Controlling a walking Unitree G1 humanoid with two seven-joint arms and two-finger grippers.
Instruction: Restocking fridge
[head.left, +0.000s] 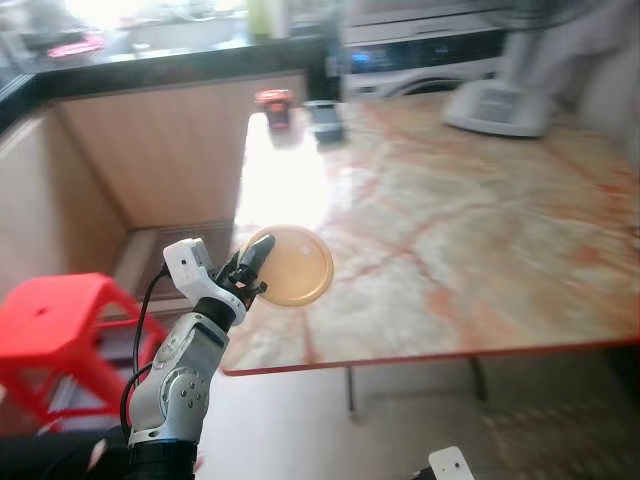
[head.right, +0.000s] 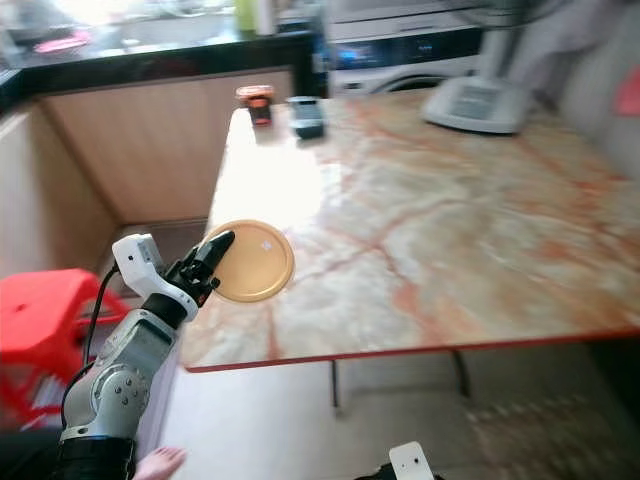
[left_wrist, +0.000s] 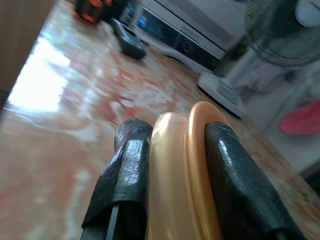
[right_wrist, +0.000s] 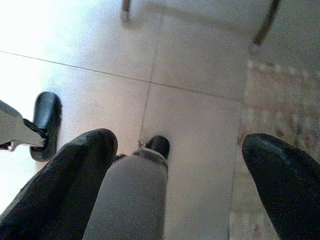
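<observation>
While your left gripper (head.left: 252, 262) sits in the lower left of the frame, its fingers (left_wrist: 127, 175) are clamped on the rim of an orange-lidded tub (head.left: 292, 265), held on edge over the near left corner of the marble bench (head.left: 470, 240). Your right gripper (right_wrist: 180, 165) hangs low with its fingers spread wide over the tiled floor (right_wrist: 200, 85). You have a red stool (head.left: 50, 325) at the far left.

One orange-lidded tub (head.left: 292, 265). One red stool (head.left: 50, 322). Two small items at the far edge of the counter (head.left: 470, 230) — one red-orange (head.left: 274, 104), one dark (head.left: 324, 118) (both blurred). One fan base (head.left: 498, 106). Two grippers — four black fingers (right_wrist: 75, 175).
</observation>
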